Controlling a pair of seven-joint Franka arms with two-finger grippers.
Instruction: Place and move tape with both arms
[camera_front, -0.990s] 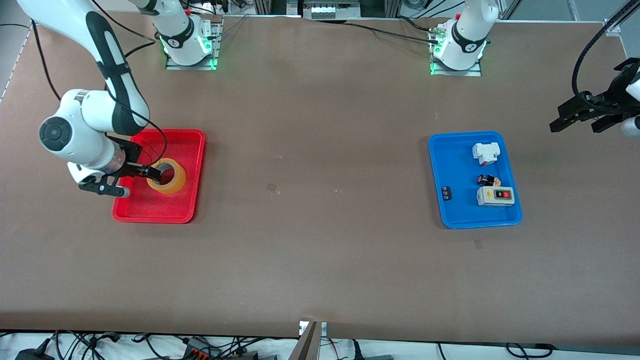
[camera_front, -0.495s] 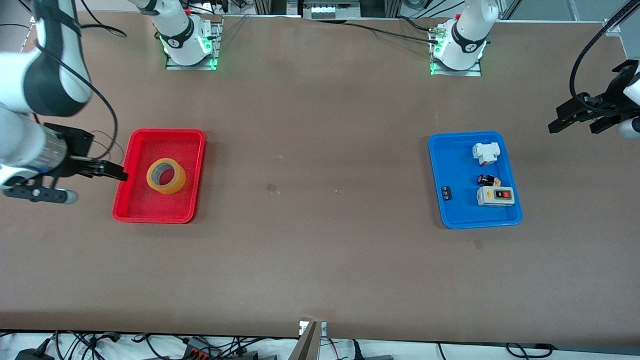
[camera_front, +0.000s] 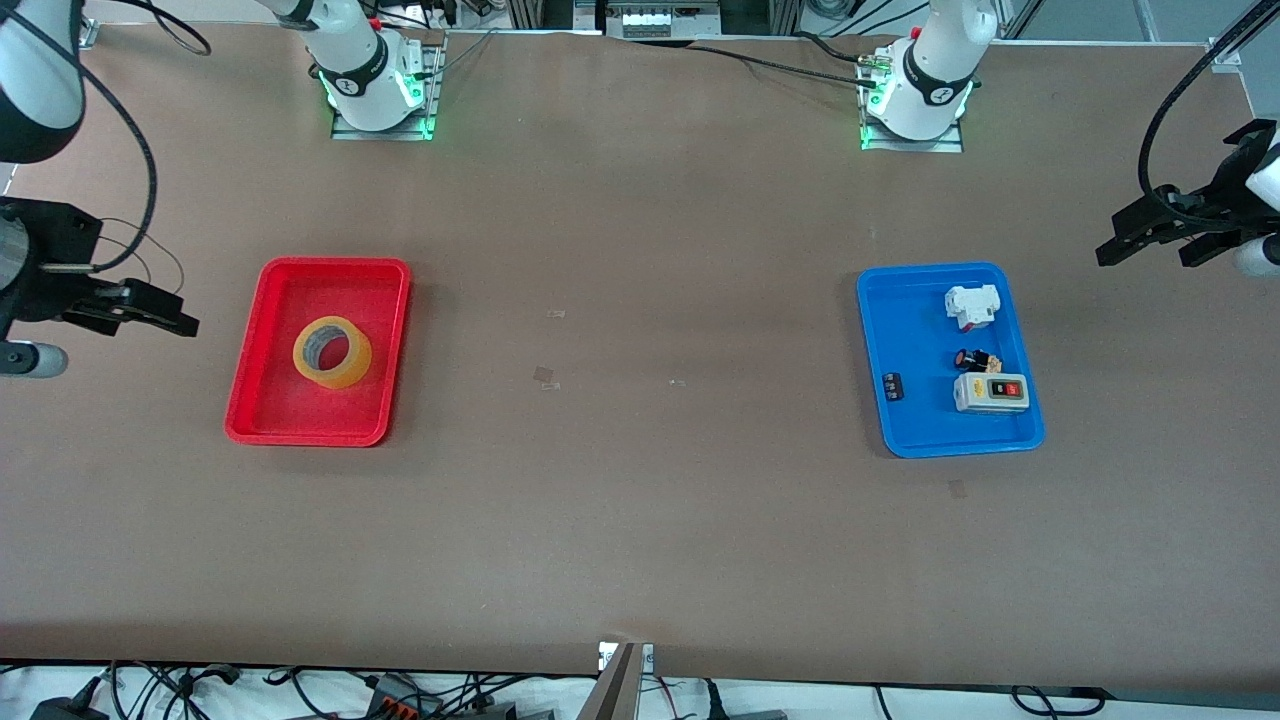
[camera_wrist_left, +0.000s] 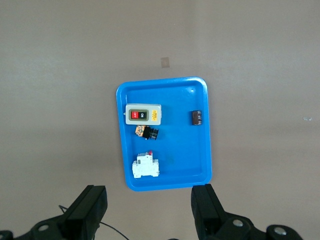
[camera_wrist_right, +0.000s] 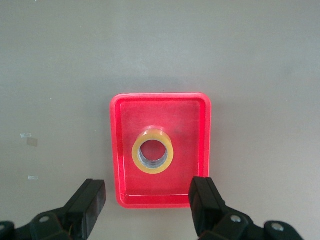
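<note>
1. The right gripper (camera_front: 150, 315) is hanging above bare table just beside the red tray (camera_front: 262, 395), at the right arm's end, fingers (camera_wrist_right: 92, 202) spread wide, holding nothing.
2. The tape (camera_front: 332, 352) is lying flat inside the red tray, near its middle.
3. The left gripper (camera_front: 1150, 235) is waiting well apart from the red tray, fingers (camera_wrist_left: 207, 210) wide, holding nothing.

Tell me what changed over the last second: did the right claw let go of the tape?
Yes. The right claw left the tape in the red tray and pulled back, open, over bare table at the right arm's end. The tape has not moved. The left claw waits open by the blue tray, as before.
</note>
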